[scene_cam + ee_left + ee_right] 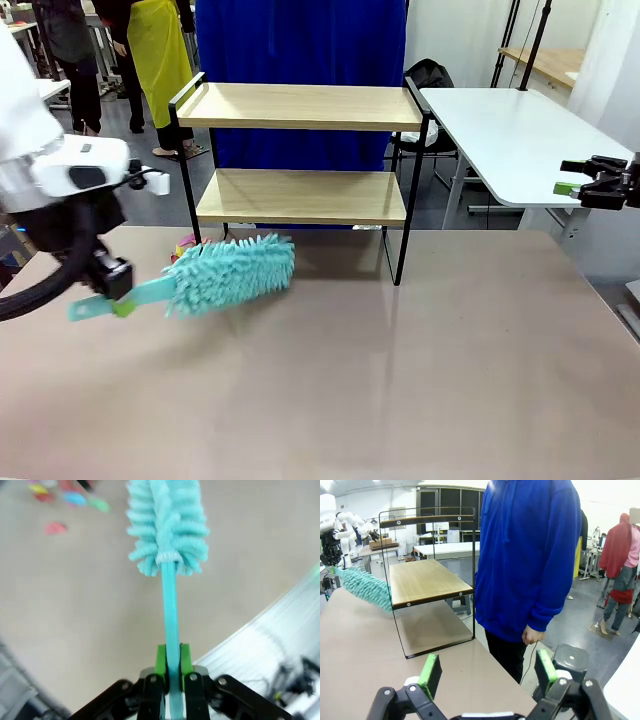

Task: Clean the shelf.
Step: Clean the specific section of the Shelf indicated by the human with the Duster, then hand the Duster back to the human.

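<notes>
Front view showed you the shelf (pixel 300 197) at the far edge of the surface (pixel 400 380), with wide bare room before it. Your left fingers (pixel 161 659) clenched the teal duster (pixel 232 272) by its handle, head beside the shelf's left legs. Your right fingers (pixel 431 674) stood released near the right edge.

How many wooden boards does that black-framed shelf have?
2. The upper board forms the top tier of the shelf. The lower board sits directly beneath it, well above the tabletop, with the teal duster in front of its left end.
</notes>
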You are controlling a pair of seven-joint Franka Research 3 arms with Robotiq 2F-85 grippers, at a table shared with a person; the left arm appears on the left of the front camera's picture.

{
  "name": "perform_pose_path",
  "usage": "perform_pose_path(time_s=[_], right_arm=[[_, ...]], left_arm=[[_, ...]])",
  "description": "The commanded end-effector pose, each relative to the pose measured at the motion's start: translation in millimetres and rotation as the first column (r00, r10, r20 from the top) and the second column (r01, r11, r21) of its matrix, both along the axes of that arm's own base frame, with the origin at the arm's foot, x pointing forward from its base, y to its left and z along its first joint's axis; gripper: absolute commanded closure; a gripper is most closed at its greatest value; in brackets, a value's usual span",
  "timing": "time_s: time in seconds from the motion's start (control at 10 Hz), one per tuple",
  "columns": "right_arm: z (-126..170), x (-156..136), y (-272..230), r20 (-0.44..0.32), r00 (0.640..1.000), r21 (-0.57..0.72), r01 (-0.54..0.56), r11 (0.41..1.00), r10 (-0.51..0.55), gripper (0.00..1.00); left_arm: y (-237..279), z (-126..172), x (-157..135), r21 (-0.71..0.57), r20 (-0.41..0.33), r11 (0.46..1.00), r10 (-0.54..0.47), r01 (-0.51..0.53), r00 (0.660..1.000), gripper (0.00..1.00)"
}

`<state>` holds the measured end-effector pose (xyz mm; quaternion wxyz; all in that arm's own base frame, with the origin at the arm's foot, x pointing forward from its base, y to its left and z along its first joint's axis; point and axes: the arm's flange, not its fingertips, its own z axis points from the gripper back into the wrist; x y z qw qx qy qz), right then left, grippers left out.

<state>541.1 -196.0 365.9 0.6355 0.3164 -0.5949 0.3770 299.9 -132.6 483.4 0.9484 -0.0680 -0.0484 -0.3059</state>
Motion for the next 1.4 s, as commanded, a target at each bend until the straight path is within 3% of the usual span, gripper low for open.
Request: perform_pose_path(time_s=[0.0, 0.1, 0.5, 0.6, 0.7, 1.3], right_arm=[[3.2, -0.8, 2.4, 0.006, 1.000, 0.002, -0.001, 1.000, 0.001, 0.00], [3.2, -0.8, 2.4, 0.006, 1.000, 0.002, -0.001, 1.000, 0.001, 0.00], [3.2, -0.8, 2.4, 0.006, 1.000, 0.002, -0.001, 1.000, 0.001, 0.00], [3.2, -0.8, 2.4, 0.006, 1.000, 0.002, -0.001, 1.000, 0.001, 0.00], [3.2, -0.8, 2.4, 0.006, 1.000, 0.002, -0.001, 1.000, 0.001, 0.00], [3.2, -0.8, 2.4, 0.006, 1.000, 0.002, -0.001, 1.000, 0.001, 0.00]], left_arm=[[38.8, 17.7, -27.1, 0.042, -0.001, 0.977, -0.208, 0.208, 0.978, 0.87], [51.0, 32.8, -36.6, 0.076, 0.045, 0.948, -0.311, 0.308, 0.949, 0.87], [63.3, 96.8, -63.1, 0.060, 0.186, 0.914, -0.404, 0.401, 0.895, 0.87], [51.6, 101.9, -58.4, 0.071, 0.136, 0.906, -0.422, 0.416, 0.896, 0.87], [66.2, 90.7, -67.1, 0.105, 0.160, 0.923, -0.383, 0.370, 0.910, 0.87], [66.2, 90.7, -67.1, 0.105, 0.160, 0.923, -0.383, 0.370, 0.910, 0.87]])
